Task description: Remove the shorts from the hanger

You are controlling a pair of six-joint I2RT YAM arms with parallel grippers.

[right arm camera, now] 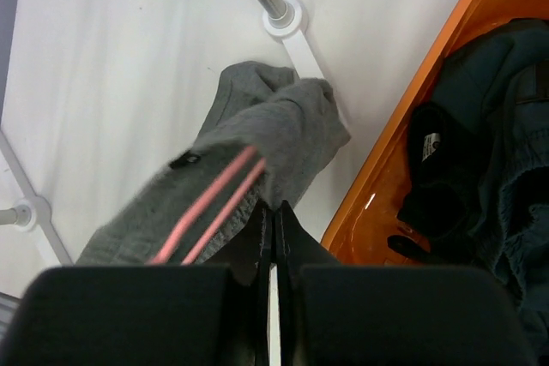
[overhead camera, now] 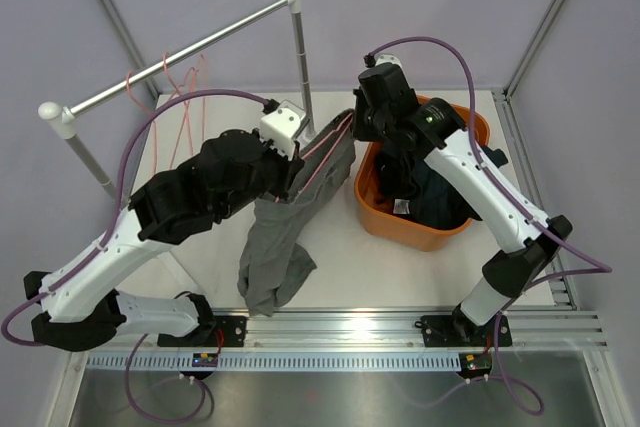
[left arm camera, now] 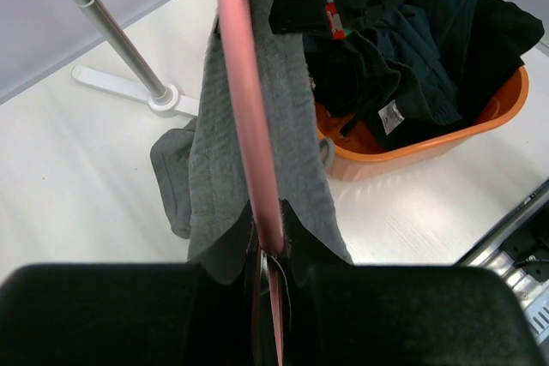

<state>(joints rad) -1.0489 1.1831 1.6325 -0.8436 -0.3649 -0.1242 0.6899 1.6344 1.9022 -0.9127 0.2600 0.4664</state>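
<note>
The left hand (left arm camera: 270, 256) is clamped shut on a pink hanger (left arm camera: 249, 109), its arm held high and reaching toward the middle of the table (overhead camera: 335, 282). The grey shorts (left arm camera: 300, 152) drape over the hanger, trailing toward the near edge. The right hand (right arm camera: 273, 212), its arm stretched forward, is closed at the cloth's edge; whether it pinches the cloth is unclear. An orange basket (overhead camera: 372, 215) near the right edge holds the black and navy shorts (overhead camera: 432, 197).

shorts (overhead camera: 275, 247) on hanger (left arm camera: 249, 109), basket (overhead camera: 372, 212) just rt.

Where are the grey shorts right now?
In the top view's middle, the grey shorts drape over the pink hanger, just left of the orange basket.
</note>
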